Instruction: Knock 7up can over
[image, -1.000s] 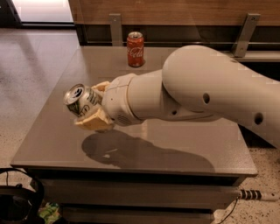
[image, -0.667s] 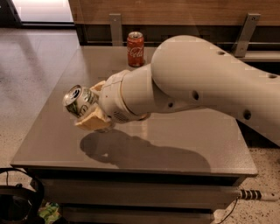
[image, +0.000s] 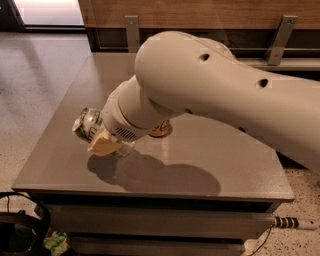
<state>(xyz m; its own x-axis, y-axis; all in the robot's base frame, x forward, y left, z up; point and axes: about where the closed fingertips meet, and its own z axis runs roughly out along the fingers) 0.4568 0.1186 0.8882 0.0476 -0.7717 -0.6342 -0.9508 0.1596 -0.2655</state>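
Gripping the 7up can (image: 86, 124), the fingers (image: 104, 146) appear closed on its body. One tan pad shows pressed against the lower side of the can; the opposing one is hidden behind it. The gripper (image: 99, 136) sits low over the left front part of the worktop (image: 225, 165). The can is held tilted, with its silver top facing up and to the left and its base towards the wrist. A shadow lies directly beneath it. Whether the base touches the surface cannot be confirmed.

Step in hand: the can is grasped and tipped off upright but is not lying on the worktop. The knock-over is judged under way, not complete. The next move calls for bringing the can down onto its side and parting the fingers. Care is needed because a round can may roll, and the left edge is near.

Condition of the can: silver-white wall with green lettering and marks, silver lid, no dent visible.

Further out, the white arm (image: 215, 90) reaches in from the right. It hides a second can (image: 161, 131) standing near the back of the worktop, well away from the held can.
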